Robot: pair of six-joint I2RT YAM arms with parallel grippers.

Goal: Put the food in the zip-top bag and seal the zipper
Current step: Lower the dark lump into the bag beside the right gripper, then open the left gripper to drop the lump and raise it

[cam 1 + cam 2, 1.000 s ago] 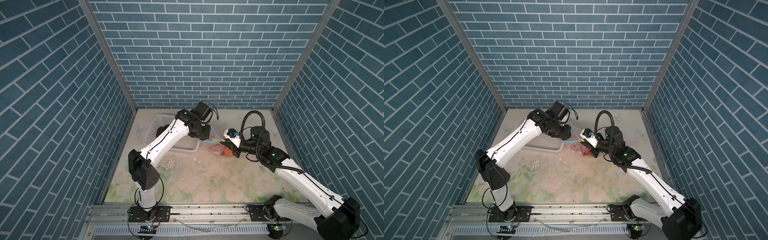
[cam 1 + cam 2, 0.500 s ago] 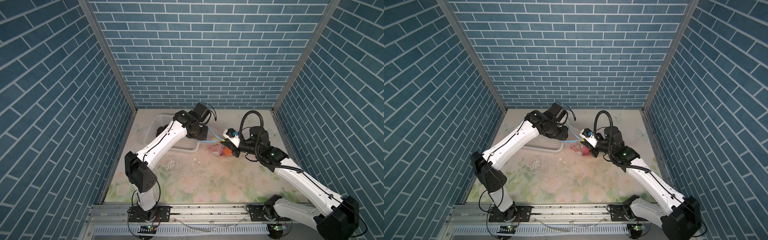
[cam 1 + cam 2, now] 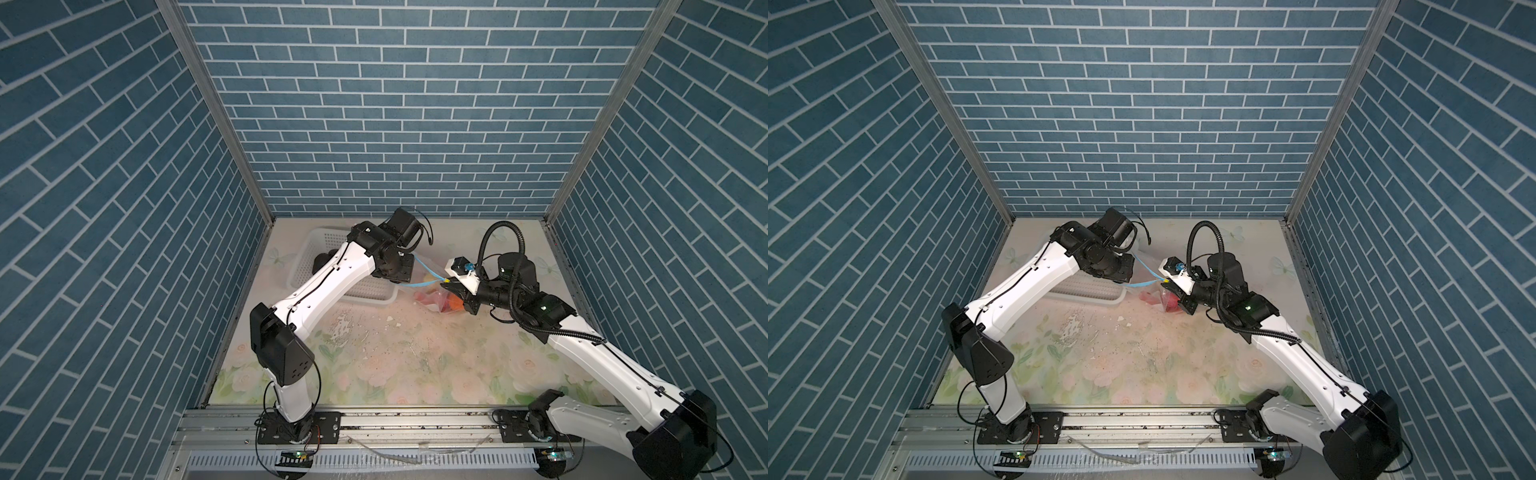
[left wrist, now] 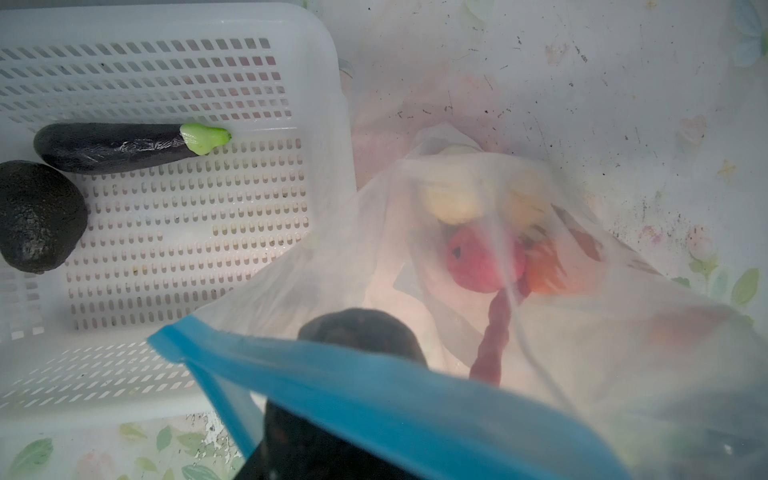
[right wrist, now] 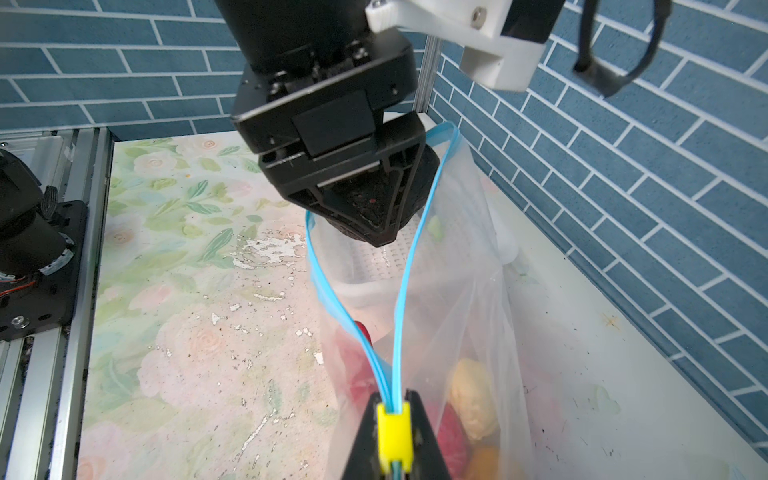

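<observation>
The zip-top bag (image 3: 432, 296) hangs between the two grippers, its mouth spread wide. My right gripper (image 5: 392, 419) is shut on the yellow slider tab (image 5: 393, 432) of the zipper (image 5: 405, 282). My left gripper (image 5: 374, 212) is shut on a black lumpy food piece (image 4: 361, 332) and sits at the open mouth, between the two blue strips. Down in the bag lie a pink lump (image 4: 478, 262), a cream lump (image 4: 451, 199), an orange piece (image 4: 548, 270), a red chili (image 4: 494, 332) and a yellow lump (image 5: 473, 395). In both top views the bag (image 3: 1152, 293) shows between the arms.
A white perforated basket (image 4: 316, 54) stands right beside the bag, under the left arm (image 3: 332, 282). It holds a dark eggplant (image 4: 112, 145) and a black avocado-like lump (image 4: 37, 216). The brick wall runs close behind the bag, and the floral mat (image 3: 395, 353) has scuffs and crumbs.
The left arm's elbow has swung slightly to the left while its gripper stays at the bag mouth with the black piece. The right arm and the slider have not moved.
</observation>
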